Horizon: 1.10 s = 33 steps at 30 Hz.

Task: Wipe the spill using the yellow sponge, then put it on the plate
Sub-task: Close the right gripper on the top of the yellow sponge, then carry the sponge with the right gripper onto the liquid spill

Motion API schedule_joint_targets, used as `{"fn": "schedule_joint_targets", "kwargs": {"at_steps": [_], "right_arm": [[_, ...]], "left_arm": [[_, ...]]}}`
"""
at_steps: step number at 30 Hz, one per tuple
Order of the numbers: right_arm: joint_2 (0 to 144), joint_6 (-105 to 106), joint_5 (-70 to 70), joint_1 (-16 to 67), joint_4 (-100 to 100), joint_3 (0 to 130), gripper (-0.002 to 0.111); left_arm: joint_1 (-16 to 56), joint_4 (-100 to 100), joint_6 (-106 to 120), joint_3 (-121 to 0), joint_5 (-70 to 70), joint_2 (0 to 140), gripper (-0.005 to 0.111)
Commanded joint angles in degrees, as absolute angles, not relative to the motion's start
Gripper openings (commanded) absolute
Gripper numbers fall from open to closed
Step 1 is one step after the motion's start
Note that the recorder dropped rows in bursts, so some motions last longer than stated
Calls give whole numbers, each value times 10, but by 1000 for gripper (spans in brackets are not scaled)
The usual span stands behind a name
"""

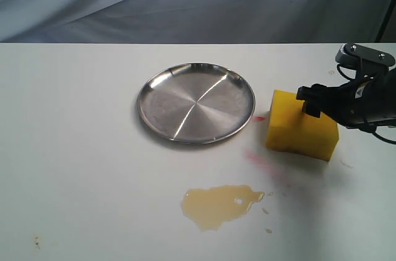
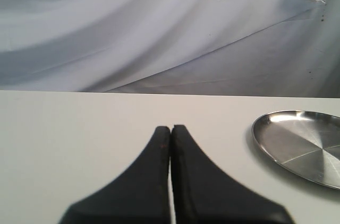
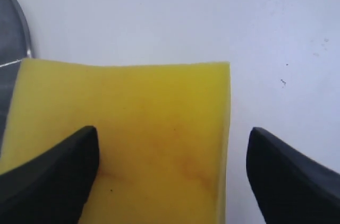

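Your right gripper, jaws spread, hangs at the yellow sponge (nothing pinched yet); the spill lies nearer and left.

The left gripper has its jaws pressed together; the right gripper extends in from the right, jaws spread wide, seemingly tilted downward.

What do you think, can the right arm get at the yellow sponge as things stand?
Probably yes. The right end effector is open at the yellow sponge, one finger past its edge, and nothing lies between them. The plate sits clear to one side.
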State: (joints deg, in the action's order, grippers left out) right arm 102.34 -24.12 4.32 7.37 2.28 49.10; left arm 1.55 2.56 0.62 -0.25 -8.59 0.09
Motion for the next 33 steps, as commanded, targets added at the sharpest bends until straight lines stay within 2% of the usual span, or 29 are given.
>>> {"fn": "schedule_joint_targets", "kwargs": {"at_steps": [1, 7, 9, 18, 33], "right_arm": [[1025, -243, 41, 74, 30, 488, 70], [1056, -244, 40, 74, 29, 488, 64], [1056, -244, 39, 74, 29, 488, 57], [1054, -244, 38, 74, 29, 488, 2], [924, -225, 110, 168, 24, 488, 0]], "left_arm": [[16, 25, 6, 0, -84, 0, 1], [16, 25, 5, 0, -84, 0, 1], [16, 25, 5, 0, -84, 0, 1], [16, 25, 6, 0, -84, 0, 1], [16, 25, 5, 0, -84, 0, 1]]}}
